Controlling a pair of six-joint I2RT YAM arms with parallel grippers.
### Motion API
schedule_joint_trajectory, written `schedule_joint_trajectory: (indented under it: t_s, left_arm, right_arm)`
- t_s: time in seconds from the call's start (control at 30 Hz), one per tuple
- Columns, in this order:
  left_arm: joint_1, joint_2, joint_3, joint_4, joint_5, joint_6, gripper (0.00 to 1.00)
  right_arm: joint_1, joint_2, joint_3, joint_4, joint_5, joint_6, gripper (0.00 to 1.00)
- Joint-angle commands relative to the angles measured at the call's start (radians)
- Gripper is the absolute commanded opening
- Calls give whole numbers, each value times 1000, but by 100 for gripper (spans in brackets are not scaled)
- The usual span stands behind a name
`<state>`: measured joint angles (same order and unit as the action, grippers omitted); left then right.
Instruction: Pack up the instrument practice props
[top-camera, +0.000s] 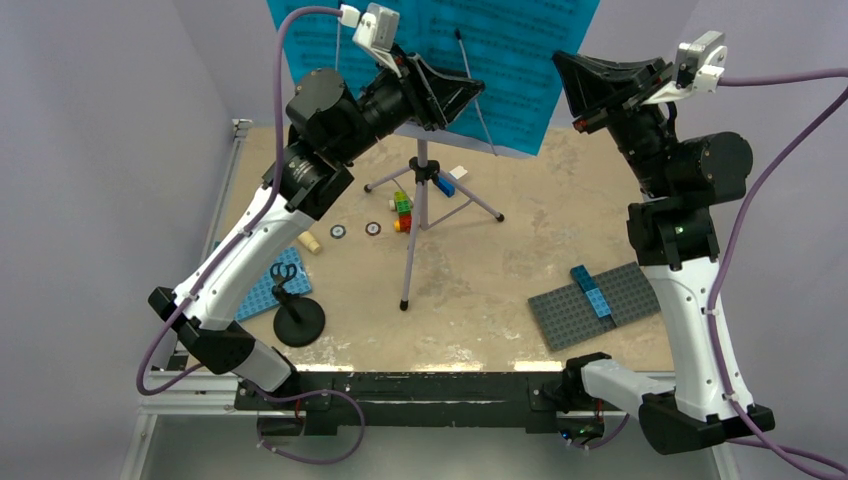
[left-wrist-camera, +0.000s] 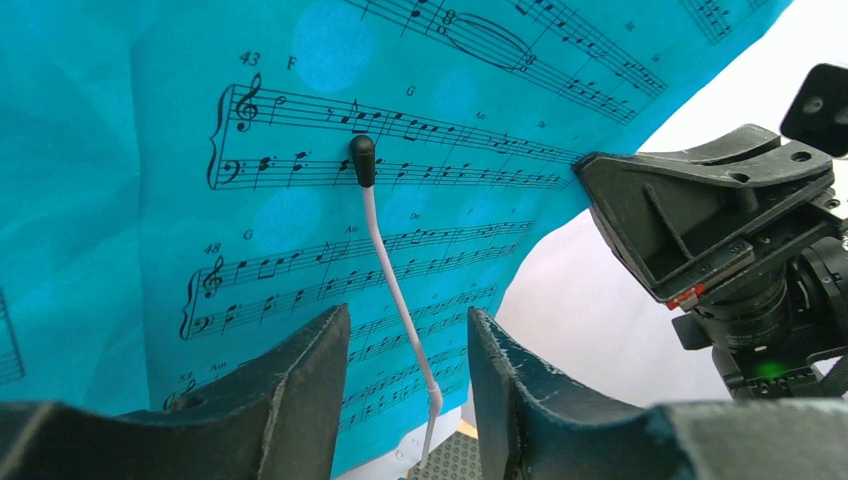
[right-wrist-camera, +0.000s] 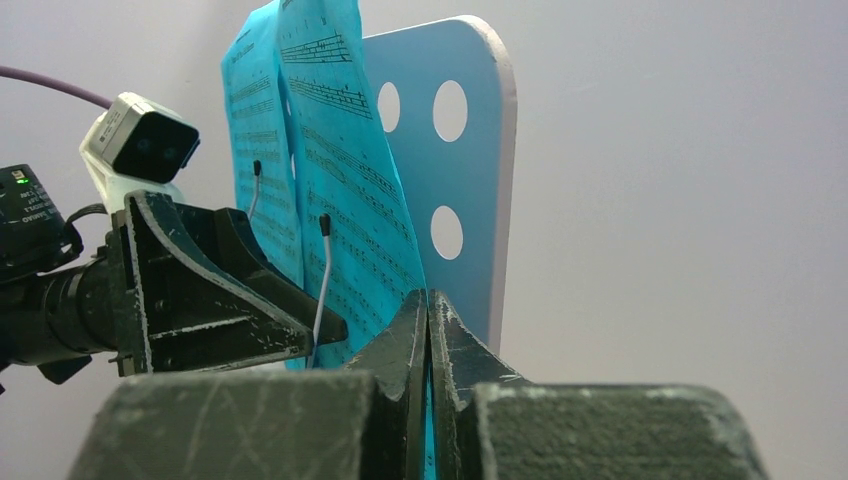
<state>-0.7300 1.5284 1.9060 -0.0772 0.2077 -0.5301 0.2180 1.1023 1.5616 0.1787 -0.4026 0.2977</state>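
The teal sheet-music pages (top-camera: 500, 60) hang on the hole-punched panel of the music stand (right-wrist-camera: 480, 170), at the back of the counter (top-camera: 500, 270), on a silver tripod. A thin white wire page-holder (left-wrist-camera: 395, 290) with a black tip lies across the front page.

The right claw (right-wrist-camera: 428, 310) is clenched, its 2 fingers pressed together on the right edge of the pages, with a sliver of teal showing between them. The right arm stands tall from its base, elbow high, wrist turned leftward at page level.

The left claw (left-wrist-camera: 407, 325) is released. Its 2 fingers stand apart on either side of the wire holder, with a gap on each side, and face the printed staves. The left arm slants up and to the right from its base, forearm lifted well above the counter.

Below, near the left arm, the black round-based mic stand (top-camera: 297, 318) stands upright, touching the edge of a blue baseplate (top-camera: 262, 290). The cream toy microphone (top-camera: 310, 242) lies just beyond it. Small coloured bricks (top-camera: 402, 210) sit between the tripod's legs. A grey baseplate (top-camera: 620, 295) carrying blue bricks lies by the right arm.
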Motion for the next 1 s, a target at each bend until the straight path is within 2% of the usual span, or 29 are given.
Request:
schedule_joint_trajectory:
  t_s: [0.0,0.1,0.23,0.3,0.5,0.7,0.97]
  left_arm:
    - [-7,7,59,27,22,2,44]
    - [-6,9,56,30,22,0,39]
    - [-6,10,56,34,30,-7,38]
    - [-6,10,54,40,38,-11,32]
    - [-6,0,34,57,53,-16,0]
    - [-6,-31,-13,88,52,-12,0]
    - [-6,-67,-73,116,32,5,0]
  right_arm:
    - [9,-19,15,7,19,7,0]
    - [12,-21,13,7,21,5,0]
    - [13,-25,7,5,24,1,0]
    - [15,-27,5,3,27,1,0]
    - [15,-34,-1,-1,37,-8,0]
    - [15,-43,-3,-9,65,-8,0]
    - [14,-93,12,-56,201,-8,0]
